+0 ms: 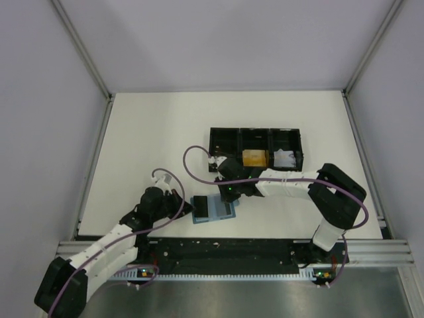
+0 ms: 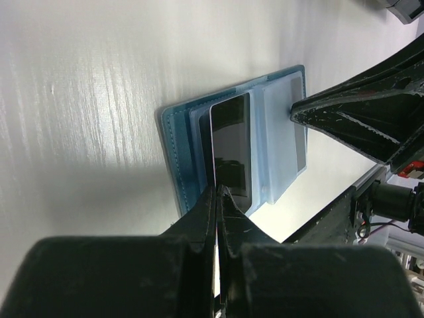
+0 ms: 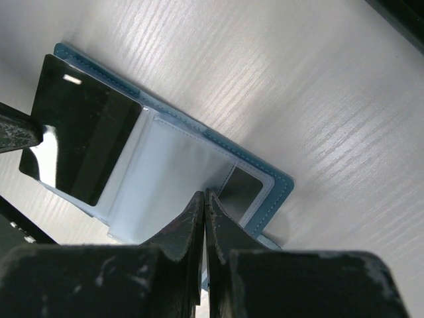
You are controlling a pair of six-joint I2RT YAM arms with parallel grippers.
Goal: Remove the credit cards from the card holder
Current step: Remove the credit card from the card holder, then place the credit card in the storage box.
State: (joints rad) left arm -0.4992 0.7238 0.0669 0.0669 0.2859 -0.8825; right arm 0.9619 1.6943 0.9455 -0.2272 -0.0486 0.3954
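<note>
Top external view, to begin: shows the card holder [image 1: 213, 209] lying open by the near edge of the bench, about midway along it, between the two arms. Shows also the orange-gold card [image 1: 254, 158] in the middle compartment of the black tray [image 1: 225, 130] farther back, with a white wad [image 1: 285, 159] in the compartment toward the right edge. Counts that card as done, judging by where it lies.

Left wrist view: finds the left gripper [image 2: 217, 195] with fingers pressed together on an edge of the black card [image 2: 230, 149], seemingly pinching it. Puts the card over one leaf of the holder, partway out of its slot and not yet clear.

Right wrist view: finds the right gripper [image 3: 204, 197] closed on nothing, tip down on the clear pocket of the other leaf, likely pinning the holder flat. Picks out a dark rectangle [image 3: 242, 185] inside that pocket. Possibly one more card; cannot tell.

Leaves, by this reading: drawing the black card fully free, setting it aside, then checking that pocket. Roughly halfway, perhaps a little past.
</note>
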